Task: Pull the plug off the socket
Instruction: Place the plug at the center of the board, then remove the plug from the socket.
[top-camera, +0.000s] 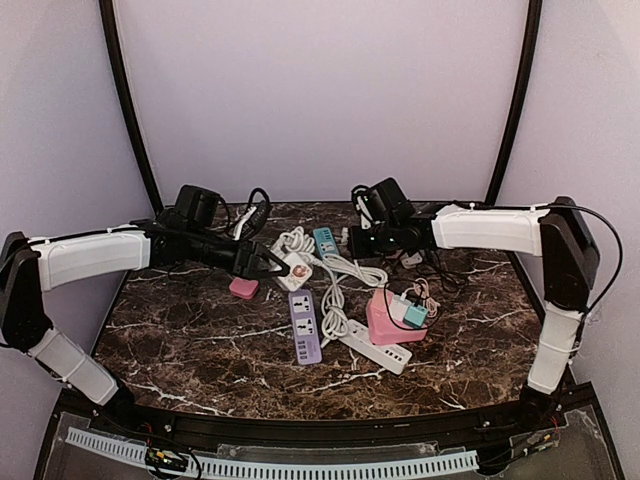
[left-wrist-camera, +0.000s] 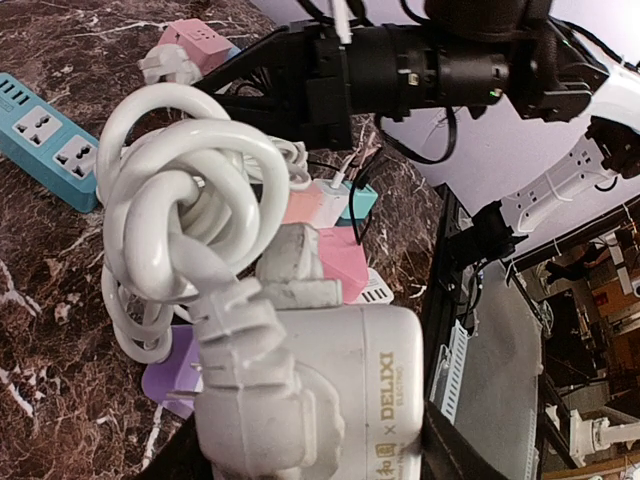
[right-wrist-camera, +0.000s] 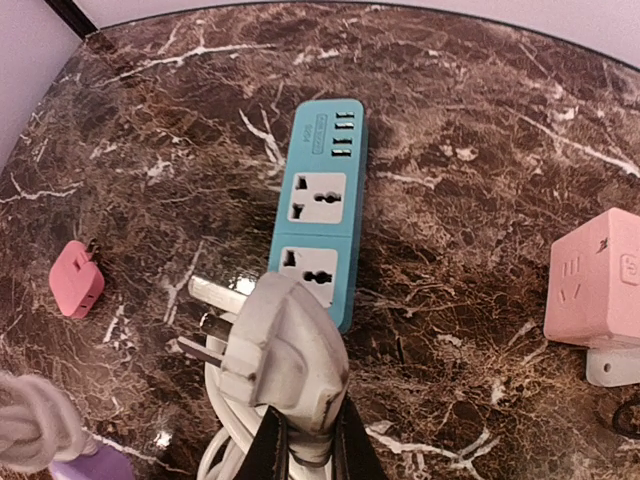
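My right tool (right-wrist-camera: 305, 425) was clamped tight on the white three-pin plug (right-wrist-camera: 285, 355), gripping it by the back end where its cable leaves. The plug's flat metal prongs stood bare, seated in no socket, and pointed up and left in the right wrist view. It hung above the dark marble surface (right-wrist-camera: 480, 150), toward the far edge and about midway along it, just over one end of the teal power strip (right-wrist-camera: 320, 200).

My left tool (top-camera: 272, 263) stood at a middling width, with a finger on either side of the white socket block marked DELIXI (left-wrist-camera: 350, 400), holding it. A thick white coiled cable (left-wrist-camera: 180, 210) was bunched against that block's moulded cable end. The block was raised off the surface.

A small pink square adaptor (right-wrist-camera: 77, 278) lay apart from the strip, on the side toward the left edge. A pink cube socket (right-wrist-camera: 600, 280) sat on the side toward the right edge.
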